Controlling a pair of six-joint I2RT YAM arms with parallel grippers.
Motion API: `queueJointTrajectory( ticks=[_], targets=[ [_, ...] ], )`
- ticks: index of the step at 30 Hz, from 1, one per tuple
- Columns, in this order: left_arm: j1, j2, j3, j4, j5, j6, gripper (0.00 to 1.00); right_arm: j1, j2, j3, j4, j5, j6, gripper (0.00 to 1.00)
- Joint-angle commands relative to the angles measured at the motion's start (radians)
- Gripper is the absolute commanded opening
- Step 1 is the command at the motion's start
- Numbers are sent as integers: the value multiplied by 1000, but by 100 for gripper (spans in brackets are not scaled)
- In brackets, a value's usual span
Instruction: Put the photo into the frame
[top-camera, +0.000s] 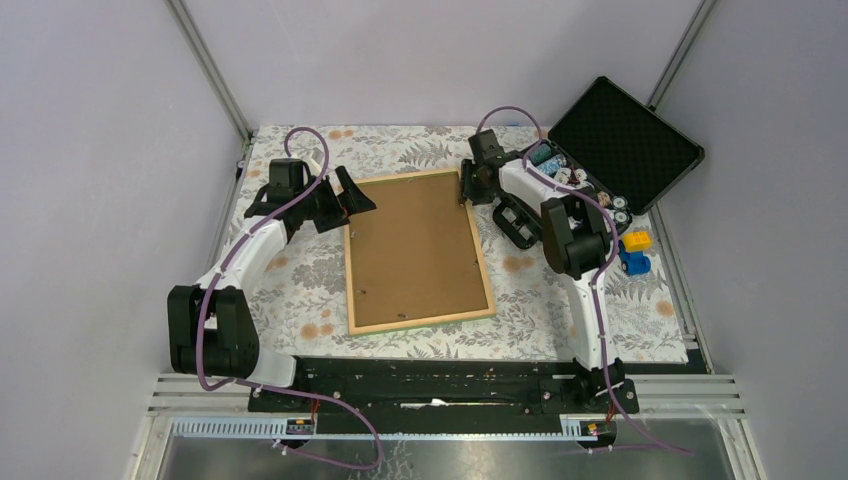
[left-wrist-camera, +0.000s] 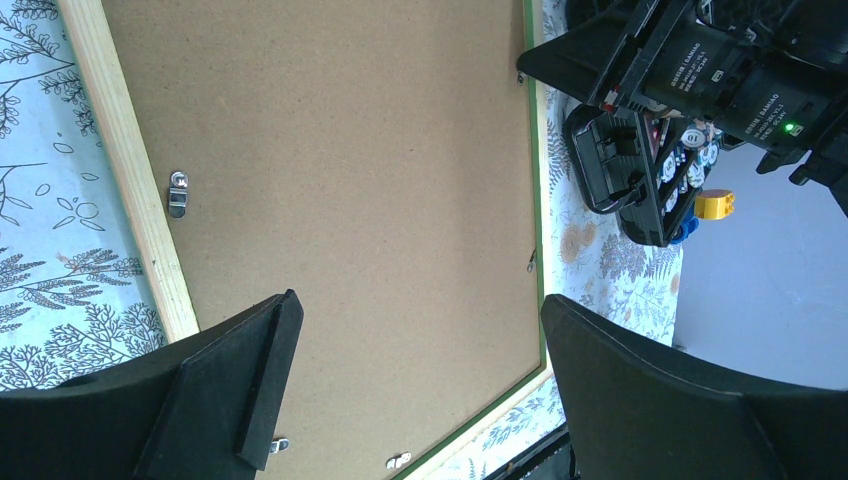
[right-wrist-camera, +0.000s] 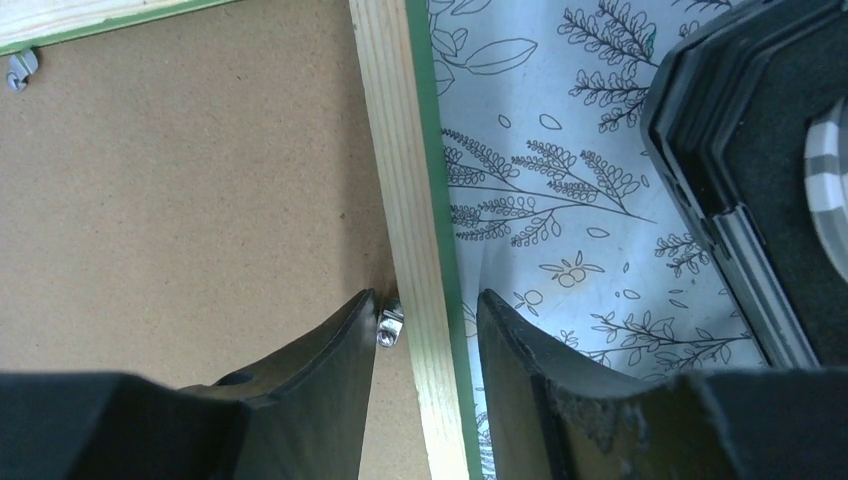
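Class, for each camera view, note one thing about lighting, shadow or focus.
Top external view: soft, even light, only faint shadows beside the frame. Left wrist view: the left gripper looms dark and featureless, the backing panel is sharp. Right wrist view: wood grain crisp, the right gripper nearly black.

This is a lab robot cell: plain grey wall panels (top-camera: 90, 150) in aluminium profile posts (top-camera: 208, 62) enclose a cloth-covered table (top-camera: 300, 290) with a black mounting rail (top-camera: 440, 385) at its near edge.
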Motion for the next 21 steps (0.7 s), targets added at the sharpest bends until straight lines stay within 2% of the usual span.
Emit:
queueJointTrajectory(
  ticks=[1,7,10,14,18,21],
  targets=[
    [-4,-41,16,46,15,2,99,-1,34,44,-25,35,-12,48],
    [-4,-42,16,46,16,4,99,-2,57,47,-32,36,14,43],
    [-4,-42,16,46,17,3,99,-3,62,33,-29,37,45,34],
    [-4,-43,16,45,17,4,99,-4,52,-2,-9,36,90,14],
    [-4,-43,15,46,19,3,99,-2,29,-21,8,27,121,3],
    [-4,-44,16,45,18,4,99,-2,11,-18,15,19,120,0]
  ],
)
